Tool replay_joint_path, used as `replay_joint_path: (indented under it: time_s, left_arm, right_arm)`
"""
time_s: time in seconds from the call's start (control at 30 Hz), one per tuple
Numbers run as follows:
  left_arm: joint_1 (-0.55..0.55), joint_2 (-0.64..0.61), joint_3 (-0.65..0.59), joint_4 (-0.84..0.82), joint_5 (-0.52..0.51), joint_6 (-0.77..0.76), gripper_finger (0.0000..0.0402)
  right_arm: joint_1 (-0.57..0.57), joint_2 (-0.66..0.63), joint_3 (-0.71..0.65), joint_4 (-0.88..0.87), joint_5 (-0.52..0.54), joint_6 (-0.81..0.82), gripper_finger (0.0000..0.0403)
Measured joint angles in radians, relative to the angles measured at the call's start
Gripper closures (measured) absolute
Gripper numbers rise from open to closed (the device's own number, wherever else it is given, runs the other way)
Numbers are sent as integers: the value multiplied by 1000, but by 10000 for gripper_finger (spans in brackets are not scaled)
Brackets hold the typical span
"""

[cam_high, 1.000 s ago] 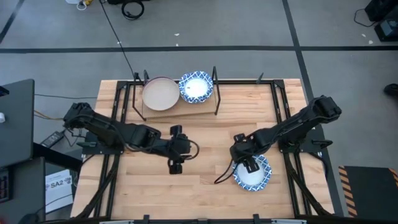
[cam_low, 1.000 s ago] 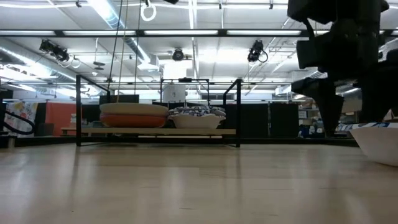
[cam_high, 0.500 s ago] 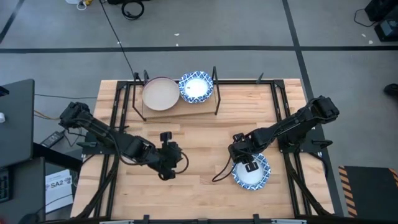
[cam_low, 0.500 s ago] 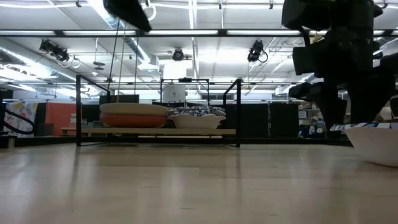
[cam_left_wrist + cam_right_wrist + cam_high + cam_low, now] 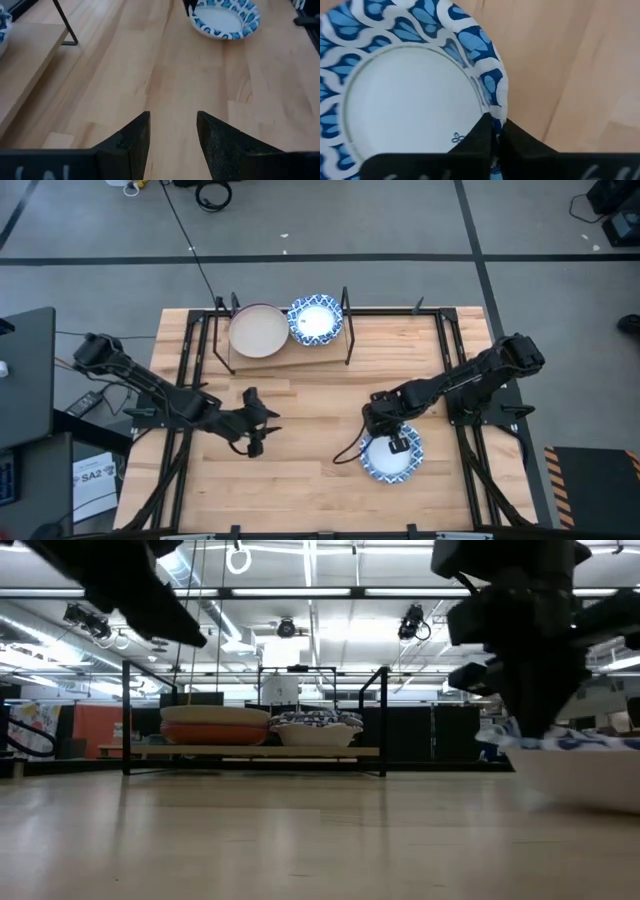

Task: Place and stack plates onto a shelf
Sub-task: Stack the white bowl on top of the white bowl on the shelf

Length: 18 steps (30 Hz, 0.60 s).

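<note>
While the right gripper (image 5: 385,438) pinches the rim of a blue-and-white plate (image 5: 390,458), fingers closed on its edge, the plate extends toward 6 o'clock from the claw on the tabletop (image 5: 320,410). Left gripper (image 5: 256,423) hangs open at 9 o'clock, holding nothing. Shelf (image 5: 300,350) at 12 o'clock carries a beige plate (image 5: 257,330) and a patterned plate (image 5: 316,320).

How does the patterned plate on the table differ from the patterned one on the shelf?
The plate on the table is pinched at its rim by the shut right gripper; the plate on the shelf is untouched. The table plate lies alone; the shelf plate sits beside a beige plate. Both are round, blue-and-white with white centres.
</note>
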Motion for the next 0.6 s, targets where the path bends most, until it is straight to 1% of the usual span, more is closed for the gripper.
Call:
replay_joint_path:
  time_s: [0.1, 0.27, 0.4, 0.6]
  left_arm:
    - [0, -34, -87, 95, -1, -1, 233]
    - [0, -51, -198, 273, -1, 33, 233]
    - [5, -51, -269, 431, -2, 82, 233]
    - [22, -50, -354, 649, -1, 170, 233]
  right_arm:
    - [-16, 0, 29, -2, 3, 0, 395]
    - [-49, 0, 89, -1, -3, 0, 393]
    - [-85, 0, 154, -3, -31, 0, 393]
    - [-154, 0, 288, -2, -35, 0, 393]
